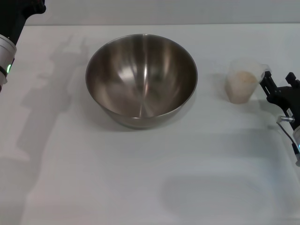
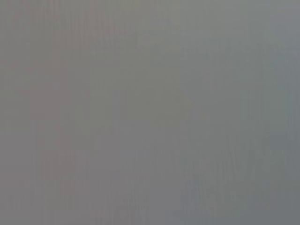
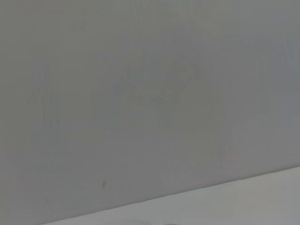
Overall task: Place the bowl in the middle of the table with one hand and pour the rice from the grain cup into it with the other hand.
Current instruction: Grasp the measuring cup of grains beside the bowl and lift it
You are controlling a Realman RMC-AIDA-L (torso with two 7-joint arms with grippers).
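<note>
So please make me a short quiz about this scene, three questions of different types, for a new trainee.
1. True or false: the bowl already holds the rice.
2. Which hand is nearer the grain cup? A) the left hand B) the right hand
3. Fill in: the bowl stands upright on the ___.

Key:
1. False. In the head view the rice is in the grain cup and the bowl looks empty.
2. B. The right hand is beside the cup's handle; of the left arm only a part shows at the far left edge.
3. table.
</note>
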